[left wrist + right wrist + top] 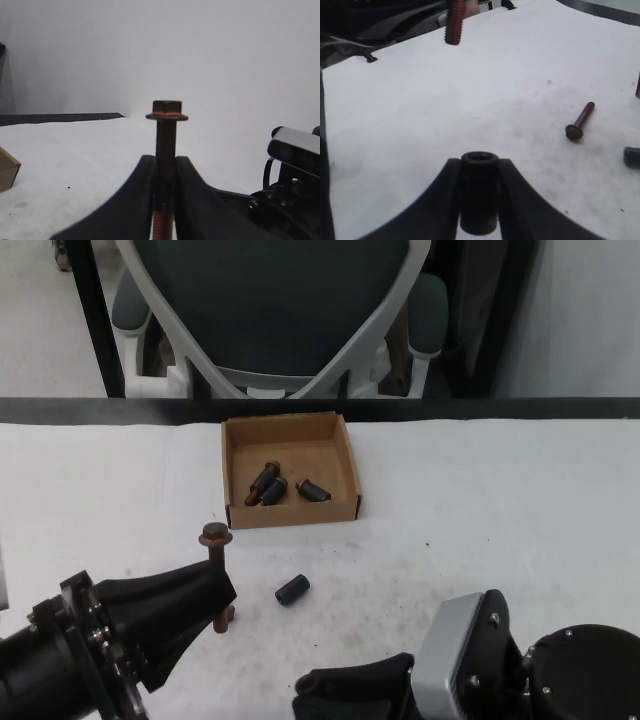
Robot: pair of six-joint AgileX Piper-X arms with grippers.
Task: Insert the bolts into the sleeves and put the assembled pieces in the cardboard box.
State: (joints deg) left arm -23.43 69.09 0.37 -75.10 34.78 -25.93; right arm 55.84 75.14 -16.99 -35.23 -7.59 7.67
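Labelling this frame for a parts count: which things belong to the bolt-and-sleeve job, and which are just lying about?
Job: bolt in the left end effector; sleeve in the right end effector; loose bolt; loose sleeve; cardboard box; assembled pieces inside it.
Lying about: office chair behind the bench.

Perhaps three pieces (275, 490) in cardboard box (292, 511)

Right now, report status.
Left gripper shut on bolt, head up. Right gripper shut on sleeve. Nothing between bolt and sleeve. Three pieces in cardboard box.
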